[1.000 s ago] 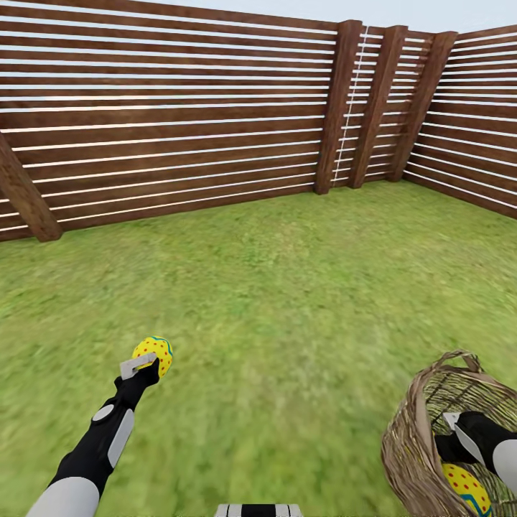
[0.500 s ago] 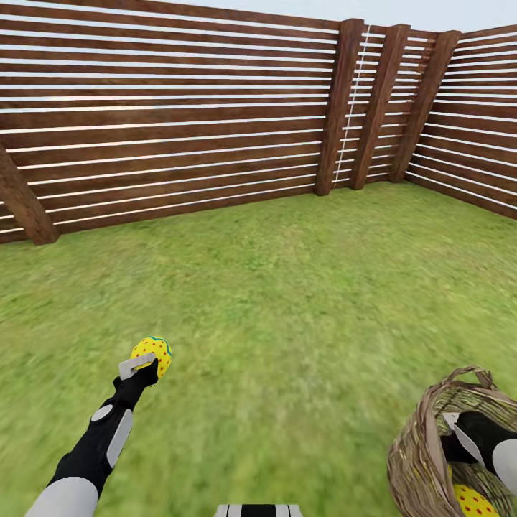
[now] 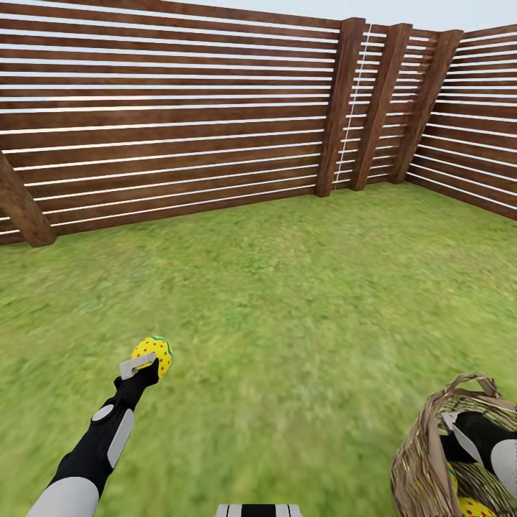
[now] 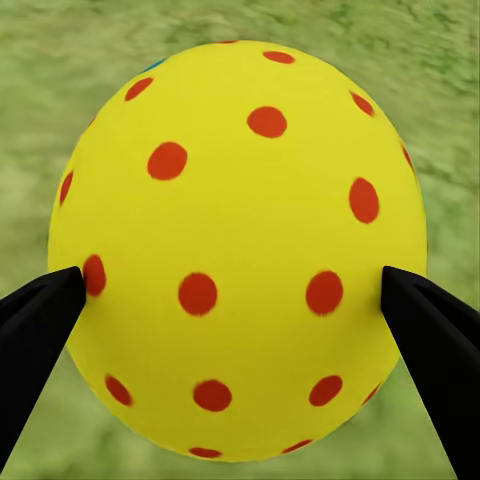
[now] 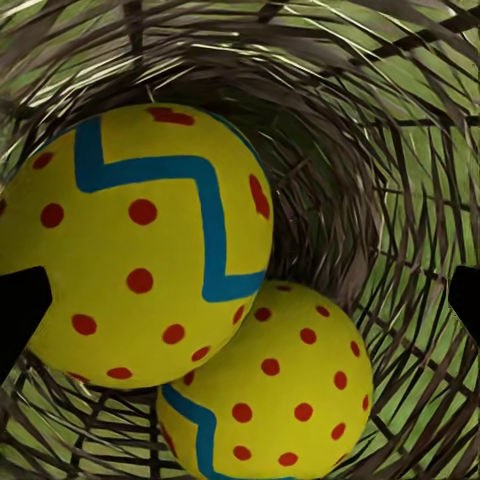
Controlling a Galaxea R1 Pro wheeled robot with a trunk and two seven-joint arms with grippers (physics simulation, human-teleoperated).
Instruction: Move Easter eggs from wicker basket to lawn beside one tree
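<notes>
My left gripper (image 3: 147,362) is shut on a yellow Easter egg with red dots and a teal band (image 3: 154,354), held just above the lawn (image 3: 287,301). In the left wrist view its fingers (image 4: 40,310) press both sides of that egg (image 4: 235,250). The wicker basket (image 3: 420,459) stands at the lower right, with my right gripper (image 3: 459,438) reaching down inside it. There the right gripper (image 5: 240,300) is open above two yellow eggs with blue zigzag stripes: an upper egg (image 5: 140,240) and a lower egg (image 5: 270,400). The tree is out of view.
A dark brown slatted fence (image 3: 179,122) closes the garden ahead and turns a corner at the right (image 3: 467,122), with thick posts (image 3: 337,108). A slanted brace (image 3: 21,205) stands at the far left. Open grass stretches between me and the fence.
The whole view has shifted, so the camera moved: the basket now sits lower and further right in the picture. The left gripper still holds the dotted egg; the right stays in the basket.
</notes>
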